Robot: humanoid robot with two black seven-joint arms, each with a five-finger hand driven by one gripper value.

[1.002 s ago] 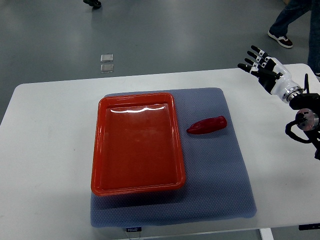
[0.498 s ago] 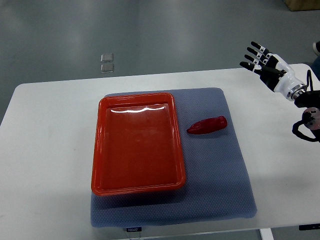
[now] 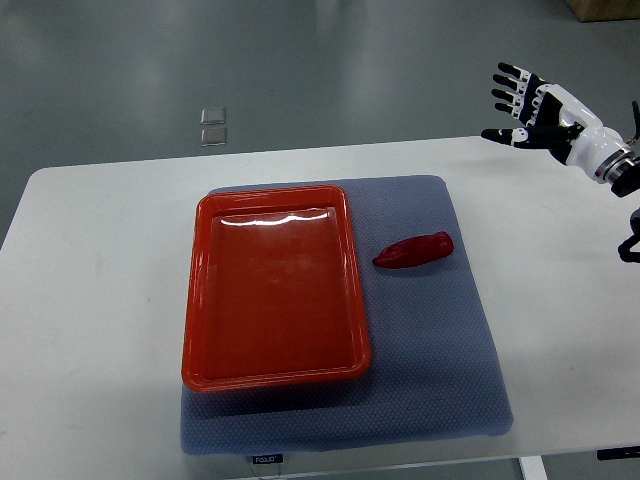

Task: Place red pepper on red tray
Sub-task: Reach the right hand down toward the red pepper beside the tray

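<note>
Right hand (image 3: 530, 105) hung above table's far right corner, fingers spread, holding nothing; arm cut off by frame edge. Red pepper (image 3: 414, 251) lay on blue mat (image 3: 440, 360), just right of red tray (image 3: 275, 285).

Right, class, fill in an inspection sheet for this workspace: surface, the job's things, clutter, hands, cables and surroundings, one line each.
Surface: white table with a blue-grey mat laid on it.
Job's things: red tray on the mat, nothing in it; red pepper lying on the mat to the tray's right, apart from it.
Clutter: nothing seen.
Hands: right hand raised above the table's far right corner, fingers spread, holding nothing; left hand not in view.
Cables: black cable looped by the right arm at the picture's right edge.
Surroundings: grey floor with two small square plates set in it.
</note>
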